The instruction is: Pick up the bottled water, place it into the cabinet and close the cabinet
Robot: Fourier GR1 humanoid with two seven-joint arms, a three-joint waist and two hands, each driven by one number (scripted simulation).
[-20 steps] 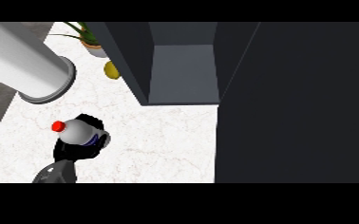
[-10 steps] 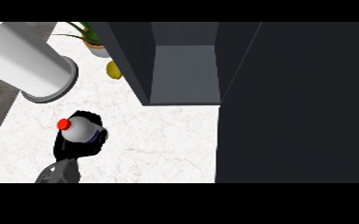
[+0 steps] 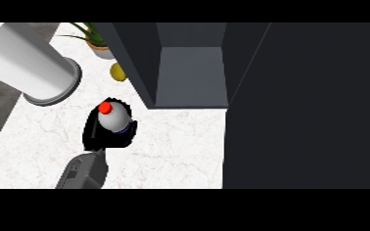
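On the white marbled worktop [image 3: 173, 147], left of centre, one grey forearm comes up from the lower edge and ends in a black hand [image 3: 98, 132]. By its position at the view's left, this is recorded as the left hand. Its fingers [image 3: 124, 133] are curled round a water bottle [image 3: 114, 120], gripping it. The bottle has a pale body and a red cap [image 3: 105, 108]; the cap points up and slightly left. Whether the bottle rests on the worktop or is held above it cannot be told from this angle.

The dark cabinet [image 3: 189, 73] stands just right of the bottle and farther back, its interior open to view, with a grey floor panel visible inside. The bottle is outside the cabinet, near its front left corner. A large dark panel [image 3: 300, 107] fills the right side of the view.

At upper left is a broad white cylinder [image 3: 36, 66]. A small yellow object [image 3: 118, 72] lies beside the cabinet's left wall, and a potted plant [image 3: 98, 41] stands behind it.
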